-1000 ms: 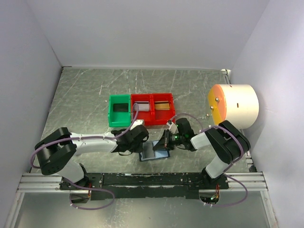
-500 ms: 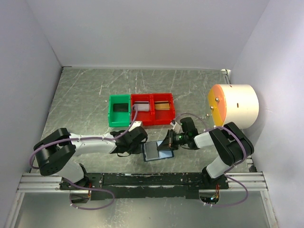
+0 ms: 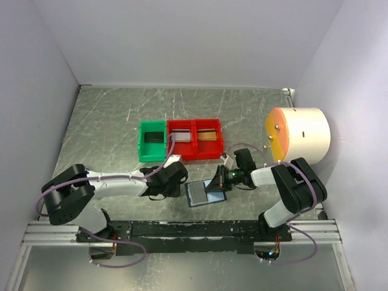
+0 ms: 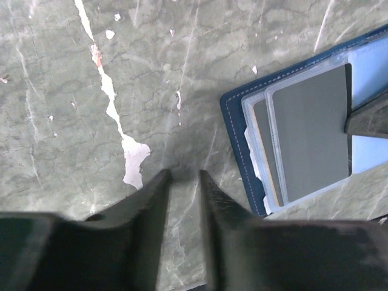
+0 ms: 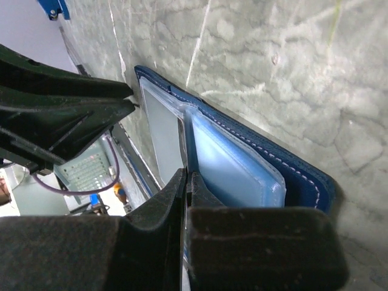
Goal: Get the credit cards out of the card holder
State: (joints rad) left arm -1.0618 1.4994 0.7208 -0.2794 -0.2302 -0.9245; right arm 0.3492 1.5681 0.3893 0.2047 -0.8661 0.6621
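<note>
The card holder (image 3: 205, 194) lies open on the table, navy with light blue pockets (image 5: 233, 167). A grey credit card (image 4: 309, 133) shows in its clear pocket leaf. My right gripper (image 5: 187, 176) is shut on that leaf's edge, reaching in from the right (image 3: 217, 183). My left gripper (image 4: 183, 176) hovers over bare table just left of the holder (image 3: 177, 187), jaws a little apart with nothing between them. More credit cards lie in the bins: a dark one (image 3: 156, 138), a silvery one (image 3: 180, 137) and a tan one (image 3: 208, 135).
A green bin (image 3: 143, 150) and a red two-part bin (image 3: 194, 151) stand behind the holder. A big white drum with an orange face (image 3: 297, 134) sits at the right. White walls close in the table. A small blue tag (image 5: 53, 7) lies further off.
The card holder has slid a little to the right with my right gripper. My left gripper's jaws have parted and it now stands clear of the holder's left edge.
</note>
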